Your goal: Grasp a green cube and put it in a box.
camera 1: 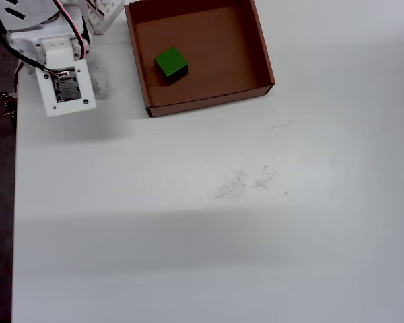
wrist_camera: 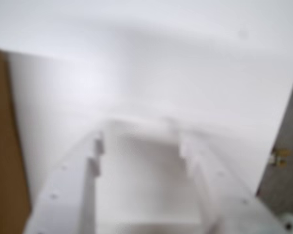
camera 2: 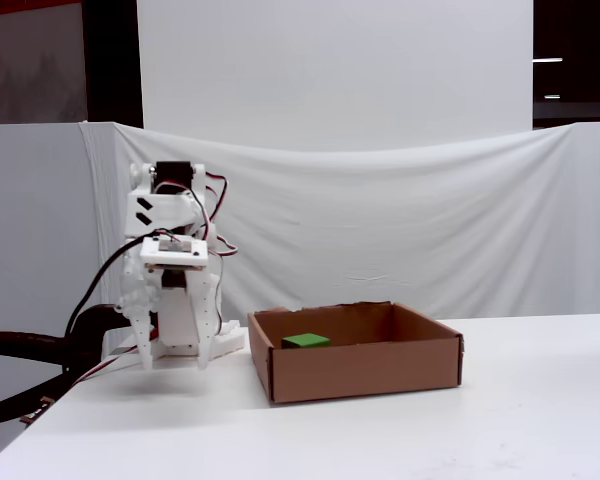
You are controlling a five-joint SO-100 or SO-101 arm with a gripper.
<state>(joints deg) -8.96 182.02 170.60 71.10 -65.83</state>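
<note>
The wrist view is badly blurred: the pincer (wrist_camera: 141, 146) shows only as soft white shapes, so whether its fingers are parted or closed cannot be told. In the fixed view the box (camera 2: 360, 370) wall hides all but the top of the green cube (camera 2: 306, 341). The overhead view cuts off the arm (camera 1: 50, 40) at its top-left corner.

Arm (camera 2: 170, 290): white plastic links with blocky, flat-sided housings, seen in the fixed view. One black servo body (camera 2: 172, 172) sat at the top. Red, black and white wires (camera 2: 216, 215) looped along the side; a black cable trailed from the circuit board at the gripper. In the overhead view, a white square plate (camera 1: 66, 88) carried a small circuit board and corner screws. Gripper (wrist_camera: 141, 141): white, blurred, with small dark screw holes along both fingers (wrist_camera: 68, 190).
</note>
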